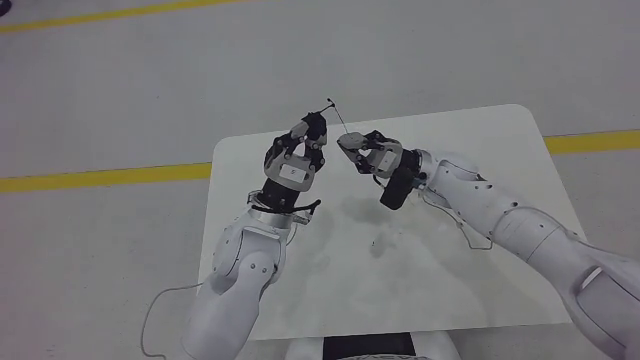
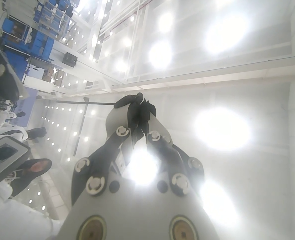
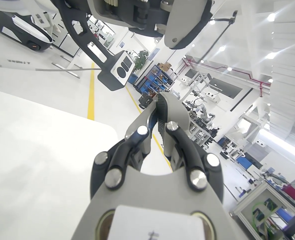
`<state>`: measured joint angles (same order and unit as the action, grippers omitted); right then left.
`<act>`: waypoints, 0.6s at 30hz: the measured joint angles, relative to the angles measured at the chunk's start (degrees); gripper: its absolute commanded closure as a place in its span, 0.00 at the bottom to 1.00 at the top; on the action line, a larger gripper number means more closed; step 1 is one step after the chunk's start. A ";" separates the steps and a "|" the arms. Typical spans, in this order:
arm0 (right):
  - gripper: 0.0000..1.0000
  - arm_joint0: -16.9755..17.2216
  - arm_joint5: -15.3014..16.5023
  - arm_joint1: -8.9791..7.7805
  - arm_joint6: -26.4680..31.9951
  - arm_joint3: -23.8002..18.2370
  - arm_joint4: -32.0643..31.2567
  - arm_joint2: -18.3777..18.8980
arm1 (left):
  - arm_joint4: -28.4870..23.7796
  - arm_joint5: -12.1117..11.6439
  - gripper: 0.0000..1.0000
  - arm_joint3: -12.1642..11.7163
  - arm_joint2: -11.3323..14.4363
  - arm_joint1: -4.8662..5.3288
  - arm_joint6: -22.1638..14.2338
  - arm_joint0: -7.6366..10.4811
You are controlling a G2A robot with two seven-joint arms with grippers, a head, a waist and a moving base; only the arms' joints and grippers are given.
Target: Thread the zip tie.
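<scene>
Left claw (image 2: 140, 106) is clenched on the zip tie (image 2: 87, 103); right claw (image 3: 159, 101) is clenched near its free end. Risk: the thin tie may flex and miss its head.

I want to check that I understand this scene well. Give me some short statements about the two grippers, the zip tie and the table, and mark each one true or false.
1. The left gripper is shut on the zip tie. True.
2. The zip tie lies flat on the white table. False: it is held in the air, with its thin strap sticking out from the left gripper.
3. The right gripper is wide open. False: its fingers are closed together.
4. In the top view, both grippers are close to each other above the white table. True.
5. A yellow floor line runs past the white table. True.
</scene>
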<state>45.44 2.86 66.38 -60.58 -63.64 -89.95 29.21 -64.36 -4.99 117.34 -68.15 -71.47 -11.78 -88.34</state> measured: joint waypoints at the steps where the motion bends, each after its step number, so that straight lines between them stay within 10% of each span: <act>1: 1.00 0.11 0.03 -0.02 -0.04 -0.08 0.00 0.15 | 0.10 -0.03 1.00 -0.02 0.00 -0.02 0.00 -0.03; 2: 1.00 0.28 0.07 -0.01 -0.14 -0.18 0.06 0.35 | 0.17 -0.06 1.00 -0.03 -0.01 -0.04 0.00 -0.05; 4: 0.14 0.85 -0.01 0.04 -0.62 -0.47 0.32 1.17 | 0.28 -0.19 1.00 -0.07 -0.07 -0.08 0.01 -0.13; 5: 0.00 1.15 -0.06 0.06 -0.92 -0.63 0.53 1.57 | 0.33 -0.28 1.00 -0.11 -0.11 -0.10 0.03 -0.17; 12: 0.00 2.48 0.24 0.18 -1.89 -1.38 -0.02 3.67 | 0.48 -0.46 1.00 -0.29 -0.15 -0.23 -0.03 -0.47; 18: 0.26 2.73 0.00 0.25 -2.36 -2.21 0.00 4.23 | 0.71 -0.42 1.00 -0.27 -0.15 -0.33 -0.05 -0.72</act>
<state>48.17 2.86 66.63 -62.94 -65.85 -89.95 33.44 -63.64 -5.42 117.07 -68.30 -71.80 -11.82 -89.06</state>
